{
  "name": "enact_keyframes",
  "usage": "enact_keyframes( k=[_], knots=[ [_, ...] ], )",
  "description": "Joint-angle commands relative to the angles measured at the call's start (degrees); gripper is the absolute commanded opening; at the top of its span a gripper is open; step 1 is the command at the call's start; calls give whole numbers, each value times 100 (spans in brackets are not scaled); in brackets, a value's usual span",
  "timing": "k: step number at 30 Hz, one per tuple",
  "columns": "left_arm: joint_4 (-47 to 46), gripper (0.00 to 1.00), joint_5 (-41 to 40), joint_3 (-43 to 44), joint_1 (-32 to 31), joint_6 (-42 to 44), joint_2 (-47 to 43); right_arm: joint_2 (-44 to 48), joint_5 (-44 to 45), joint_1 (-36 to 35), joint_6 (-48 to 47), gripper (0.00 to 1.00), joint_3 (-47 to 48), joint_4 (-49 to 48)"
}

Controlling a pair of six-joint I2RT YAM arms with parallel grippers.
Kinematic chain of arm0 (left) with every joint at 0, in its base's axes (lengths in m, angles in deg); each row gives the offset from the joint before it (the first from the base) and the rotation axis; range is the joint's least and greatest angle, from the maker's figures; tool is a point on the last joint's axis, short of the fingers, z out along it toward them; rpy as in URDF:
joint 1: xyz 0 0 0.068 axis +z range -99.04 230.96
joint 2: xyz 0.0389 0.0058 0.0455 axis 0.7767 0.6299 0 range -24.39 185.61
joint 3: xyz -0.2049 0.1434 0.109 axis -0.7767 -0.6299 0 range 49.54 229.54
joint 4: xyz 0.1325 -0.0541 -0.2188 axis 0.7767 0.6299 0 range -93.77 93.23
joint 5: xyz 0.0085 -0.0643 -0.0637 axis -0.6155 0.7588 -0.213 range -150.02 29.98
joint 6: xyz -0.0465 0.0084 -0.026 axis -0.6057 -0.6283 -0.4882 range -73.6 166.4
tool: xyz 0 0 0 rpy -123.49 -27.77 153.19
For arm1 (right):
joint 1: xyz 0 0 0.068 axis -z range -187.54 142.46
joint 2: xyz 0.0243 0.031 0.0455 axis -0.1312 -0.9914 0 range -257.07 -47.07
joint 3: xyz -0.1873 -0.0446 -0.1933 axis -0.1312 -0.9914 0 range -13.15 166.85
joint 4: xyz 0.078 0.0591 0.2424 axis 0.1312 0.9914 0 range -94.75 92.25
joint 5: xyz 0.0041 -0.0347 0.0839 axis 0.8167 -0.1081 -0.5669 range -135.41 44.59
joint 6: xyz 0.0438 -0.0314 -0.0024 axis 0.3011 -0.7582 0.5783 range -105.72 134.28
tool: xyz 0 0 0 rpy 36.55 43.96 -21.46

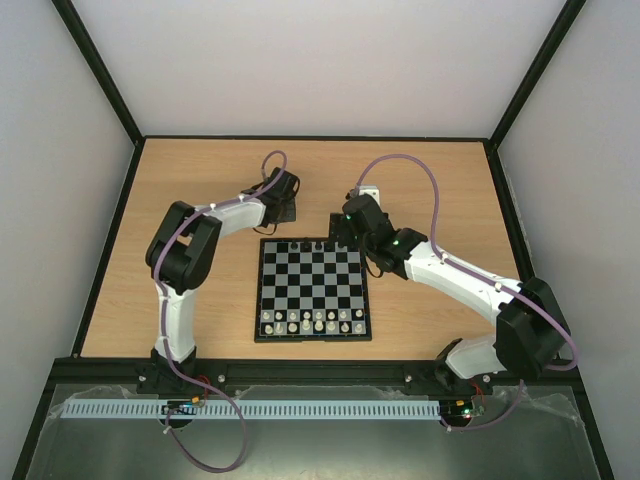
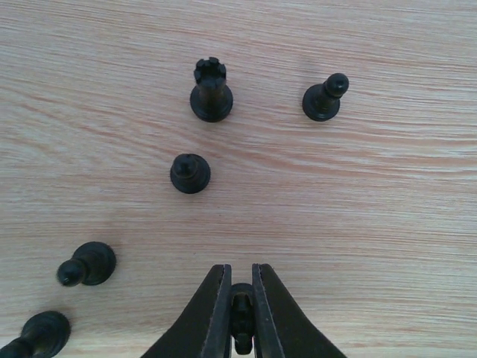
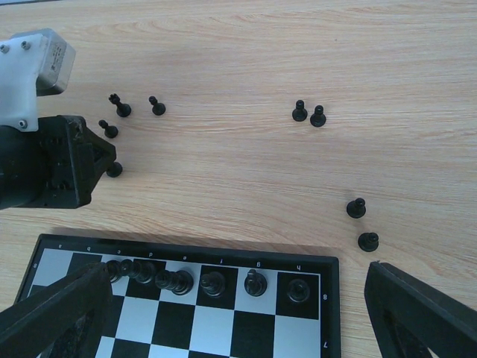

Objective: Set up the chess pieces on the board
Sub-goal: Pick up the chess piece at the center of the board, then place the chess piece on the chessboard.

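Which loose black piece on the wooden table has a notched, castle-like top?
The rook at the top of the left wrist view, left of a round-headed pawn; its crown alone shows battlement notches.

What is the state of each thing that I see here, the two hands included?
Left hand: shut on a tiny black chess piece.
Right hand: open, empty.
Black-and-pale checked chessboard: flat on the wooden table, far row partly filled.
Loose black pieces: upright on the table, off the board.
Pale cream pieces: standing on the board's near rows.
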Motion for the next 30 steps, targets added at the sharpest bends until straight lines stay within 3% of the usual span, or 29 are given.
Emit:
enact_keyframes(
  k=[1, 17, 30],
  knots=[
    [221, 8, -201, -108, -24, -13, -493, 11, 51, 28, 23, 93, -38, -63],
    [609, 10, -559, -1505, -521, -396, -2455, 151, 193, 28, 45, 94, -72, -27],
    [377, 11, -594, -1891, -1017, -818, -2287, 249, 249, 42, 53, 94, -89, 6]
  ],
)
